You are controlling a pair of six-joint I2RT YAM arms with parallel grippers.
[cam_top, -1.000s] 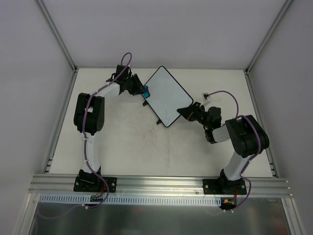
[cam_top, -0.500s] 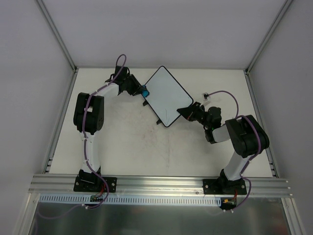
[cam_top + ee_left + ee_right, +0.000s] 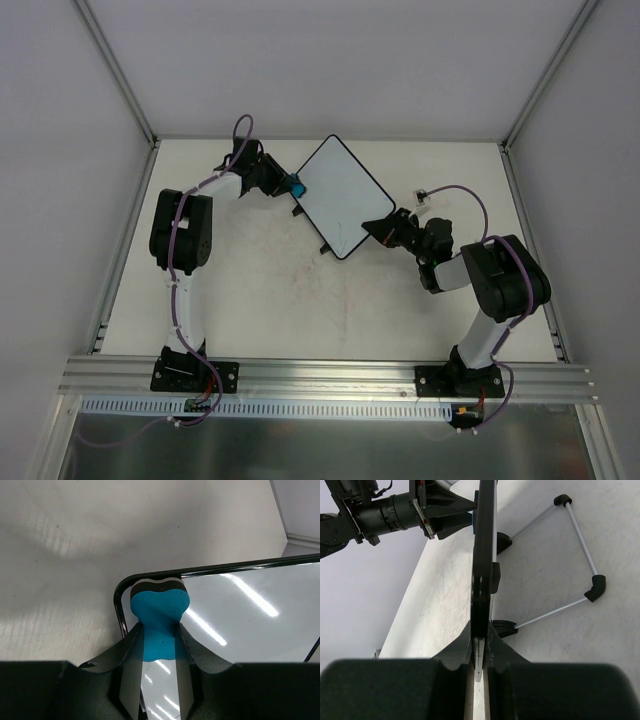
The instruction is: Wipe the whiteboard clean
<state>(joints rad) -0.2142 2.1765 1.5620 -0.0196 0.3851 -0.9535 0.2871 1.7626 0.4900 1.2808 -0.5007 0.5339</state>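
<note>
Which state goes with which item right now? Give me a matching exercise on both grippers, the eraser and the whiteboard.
Things:
1. left gripper
2. right gripper
3. eraser
4. whiteboard

States:
A. white face with a thin black rim
B. shut on the whiteboard's edge
C. blue, at a rounded corner of the whiteboard
D. shut on the eraser

Pairs: 1-D, 2-B, 3-C, 4-A
</note>
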